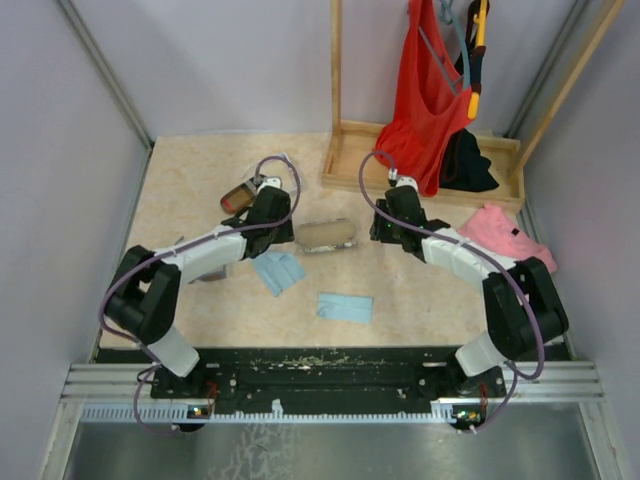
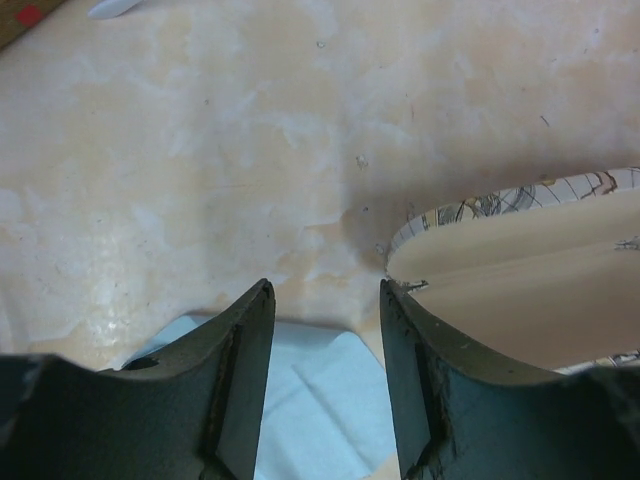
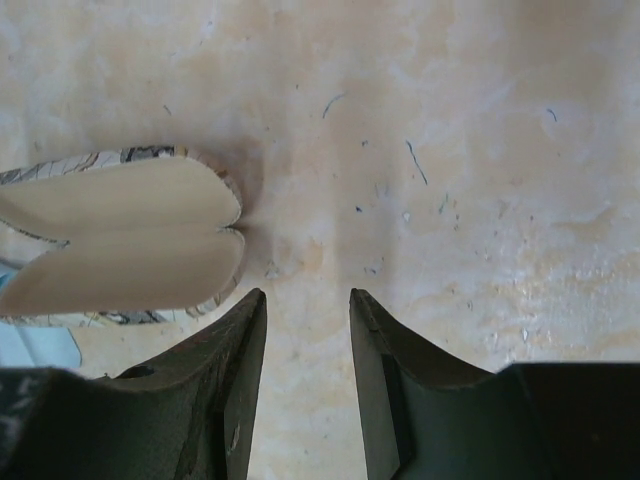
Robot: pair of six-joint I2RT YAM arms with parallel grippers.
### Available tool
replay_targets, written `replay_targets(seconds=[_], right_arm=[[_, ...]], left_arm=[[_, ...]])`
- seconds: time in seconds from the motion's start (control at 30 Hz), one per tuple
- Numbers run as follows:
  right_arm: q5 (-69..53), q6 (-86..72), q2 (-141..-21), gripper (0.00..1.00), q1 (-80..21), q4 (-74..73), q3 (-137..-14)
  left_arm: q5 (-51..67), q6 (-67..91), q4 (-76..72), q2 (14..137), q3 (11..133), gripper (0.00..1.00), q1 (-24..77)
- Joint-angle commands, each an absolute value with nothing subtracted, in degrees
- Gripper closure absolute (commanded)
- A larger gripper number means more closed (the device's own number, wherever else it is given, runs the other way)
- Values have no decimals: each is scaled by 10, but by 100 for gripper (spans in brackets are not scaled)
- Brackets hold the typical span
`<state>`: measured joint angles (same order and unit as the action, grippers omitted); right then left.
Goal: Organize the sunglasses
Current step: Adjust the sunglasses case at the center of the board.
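White sunglasses (image 2: 112, 8) lie well ahead of the left gripper (image 2: 325, 295), parted and empty like the right gripper (image 3: 305, 300)

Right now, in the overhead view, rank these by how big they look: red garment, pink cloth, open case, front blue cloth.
1. red garment
2. pink cloth
3. open case and front blue cloth: they look about alike, so I won't rank them.

Table (image 2: 200, 150): pale mottled board, slight sheen. Case (image 3: 120, 230): smooth matt beige lining, printed outer shell. Cloth (image 2: 320, 400): soft light-blue fabric. Right gripper (image 3: 305, 297): matt dark plastic.
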<state>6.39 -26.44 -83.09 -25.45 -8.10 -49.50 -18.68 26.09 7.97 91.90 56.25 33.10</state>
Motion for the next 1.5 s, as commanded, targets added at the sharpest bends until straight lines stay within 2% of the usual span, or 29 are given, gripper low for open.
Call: replay_targets(seconds=[0.0, 0.23, 0.63, 1.23, 1.47], right_arm=[[50, -233, -893, 60, -250, -58, -564], [70, -221, -958, 60, -250, -62, -601], [16, -207, -1041, 60, -250, -81, -655], [9, -205, -1035, 60, -249, -89, -641], [49, -201, -995, 59, -246, -103, -619]], left_arm=[[-194, 257, 114, 975, 621, 48, 329], [-244, 252, 126, 1018, 629, 50, 329], [-188, 219, 116, 1075, 684, 50, 331], [-162, 225, 114, 1089, 687, 51, 358], [-189, 224, 118, 1074, 685, 48, 357]])
